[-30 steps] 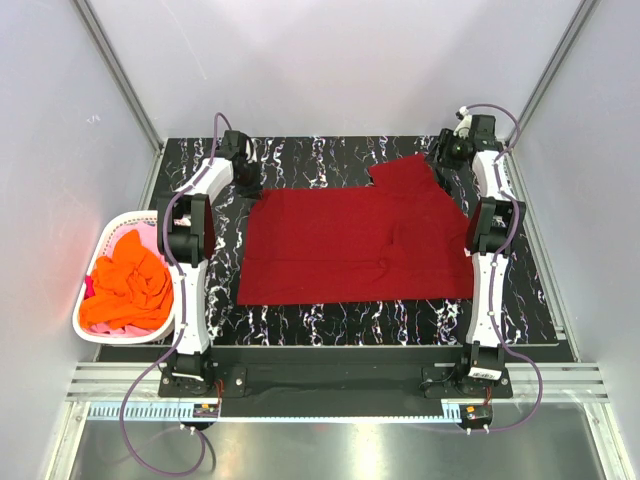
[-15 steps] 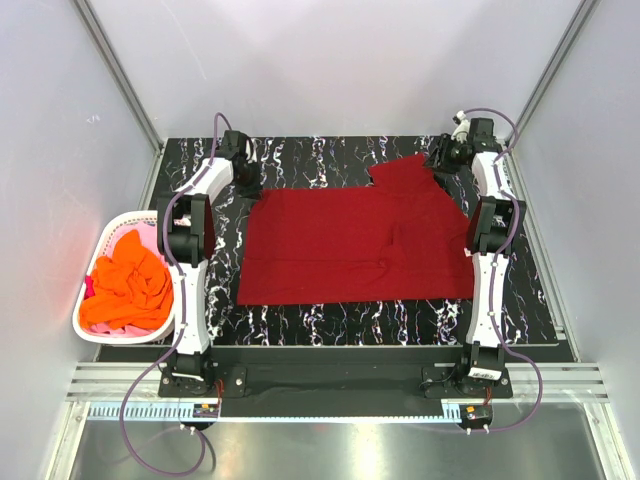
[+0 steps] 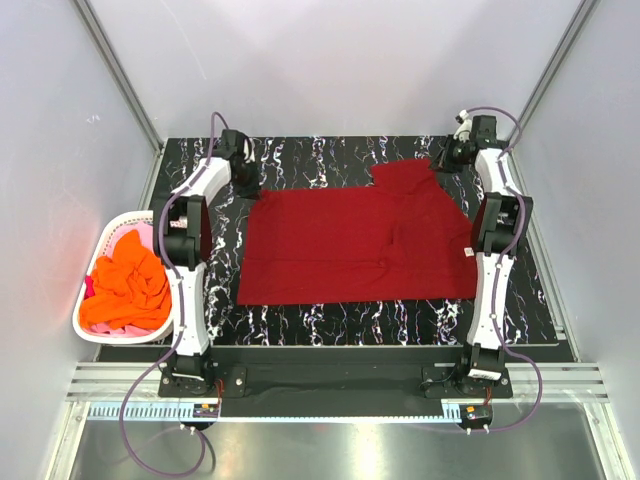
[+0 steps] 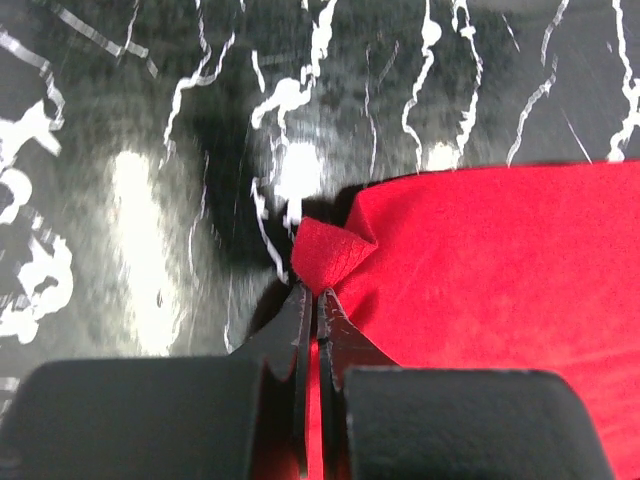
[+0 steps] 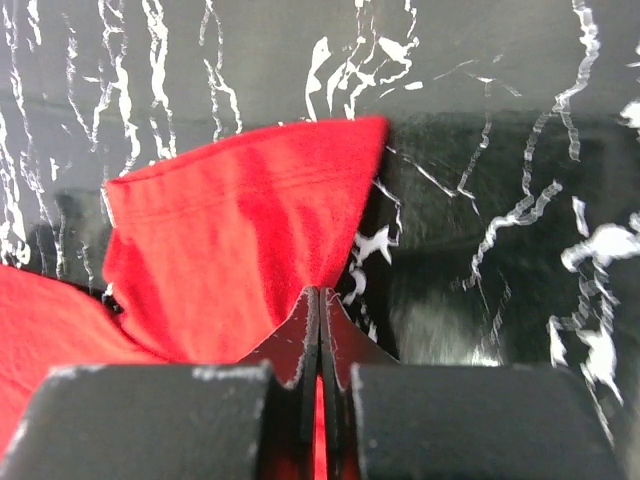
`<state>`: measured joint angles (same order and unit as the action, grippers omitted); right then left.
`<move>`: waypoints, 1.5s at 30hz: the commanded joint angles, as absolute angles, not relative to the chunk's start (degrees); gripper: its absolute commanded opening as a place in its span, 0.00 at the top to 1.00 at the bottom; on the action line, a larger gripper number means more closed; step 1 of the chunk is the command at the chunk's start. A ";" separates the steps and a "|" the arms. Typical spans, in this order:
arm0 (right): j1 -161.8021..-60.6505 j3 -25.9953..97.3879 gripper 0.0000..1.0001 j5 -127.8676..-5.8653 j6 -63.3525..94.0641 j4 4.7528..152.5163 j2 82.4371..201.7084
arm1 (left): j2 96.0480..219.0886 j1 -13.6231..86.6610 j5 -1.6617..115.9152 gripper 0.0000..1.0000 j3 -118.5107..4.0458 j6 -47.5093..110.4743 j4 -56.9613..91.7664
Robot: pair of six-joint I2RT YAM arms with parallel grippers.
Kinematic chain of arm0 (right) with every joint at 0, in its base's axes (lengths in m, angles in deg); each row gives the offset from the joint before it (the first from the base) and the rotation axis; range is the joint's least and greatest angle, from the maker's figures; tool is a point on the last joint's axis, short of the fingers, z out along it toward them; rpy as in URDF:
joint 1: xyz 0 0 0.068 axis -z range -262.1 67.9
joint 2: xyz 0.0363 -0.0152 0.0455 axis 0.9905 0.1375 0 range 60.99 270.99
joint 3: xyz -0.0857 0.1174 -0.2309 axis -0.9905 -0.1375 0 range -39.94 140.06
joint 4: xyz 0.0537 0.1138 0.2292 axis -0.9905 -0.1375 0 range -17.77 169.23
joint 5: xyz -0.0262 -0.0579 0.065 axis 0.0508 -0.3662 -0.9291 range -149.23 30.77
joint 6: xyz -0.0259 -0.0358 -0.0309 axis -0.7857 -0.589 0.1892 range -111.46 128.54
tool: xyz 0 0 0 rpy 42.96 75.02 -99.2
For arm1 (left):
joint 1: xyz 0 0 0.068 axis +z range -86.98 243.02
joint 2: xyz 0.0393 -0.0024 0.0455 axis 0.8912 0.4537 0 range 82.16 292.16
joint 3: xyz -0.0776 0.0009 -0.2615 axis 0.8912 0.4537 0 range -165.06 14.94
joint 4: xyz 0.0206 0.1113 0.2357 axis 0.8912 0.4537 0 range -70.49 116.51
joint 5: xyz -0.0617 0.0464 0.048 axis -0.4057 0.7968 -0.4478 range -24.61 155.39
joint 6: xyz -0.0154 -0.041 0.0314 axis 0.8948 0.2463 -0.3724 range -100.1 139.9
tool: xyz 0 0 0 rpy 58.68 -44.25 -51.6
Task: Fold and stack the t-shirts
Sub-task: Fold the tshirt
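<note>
A dark red t-shirt (image 3: 350, 245) lies spread flat on the black marbled table (image 3: 330, 320). My left gripper (image 3: 247, 186) is shut on the shirt's far left corner (image 4: 330, 252), which bunches up at the fingertips (image 4: 312, 292). At the far right, my right gripper (image 3: 448, 163) is shut on the edge of the sleeve (image 5: 250, 240), red cloth showing between its closed jaws. More t-shirts, bright orange (image 3: 130, 285) and pink, lie piled in the white basket (image 3: 108, 237) on the left.
The basket sits off the table's left edge beside the left arm. Grey walls and metal frame posts enclose the table on three sides. Bare marbled surface (image 3: 320, 155) shows behind the shirt and along the front.
My right gripper has moved slightly right and back onto the sleeve edge and closed on it. The left gripper stays shut on its corner.
</note>
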<state>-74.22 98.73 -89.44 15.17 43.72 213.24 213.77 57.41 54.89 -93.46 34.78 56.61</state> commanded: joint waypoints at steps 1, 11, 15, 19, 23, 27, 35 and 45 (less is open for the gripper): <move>-74.28 96.57 1.00 -85.43 16.10 45.30 202.95 | 206.62 57.57 55.46 1.00 -91.86 35.11 55.98; -73.14 64.85 1.00 -77.68 20.58 59.79 178.78 | 199.59 57.66 56.07 1.00 -84.65 34.58 54.40; -72.70 56.85 1.00 -77.33 20.58 61.65 173.94 | 197.39 57.66 58.52 1.00 -81.92 33.27 54.31; -72.52 48.07 1.00 -74.35 20.23 63.49 169.11 | 194.49 57.66 60.65 1.00 -76.32 34.22 53.61; -72.26 43.04 1.00 -71.01 21.55 64.90 163.92 | 191.41 57.57 58.27 1.00 -72.87 36.16 51.94; -72.26 38.30 1.00 -69.95 22.86 66.04 161.02 | 188.95 57.57 57.92 1.00 -70.67 36.78 51.06; -72.25 27.83 1.00 -67.31 26.91 71.14 152.85 | 185.44 57.57 54.67 1.00 -64.61 37.57 48.86; -72.17 19.39 1.00 -64.94 28.14 72.55 144.14 | 180.69 57.57 56.86 1.00 -59.86 37.83 47.81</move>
<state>-72.56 20.86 -67.39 27.17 69.19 147.93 184.97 57.39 56.20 -60.13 37.77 50.29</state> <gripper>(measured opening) 0.011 0.017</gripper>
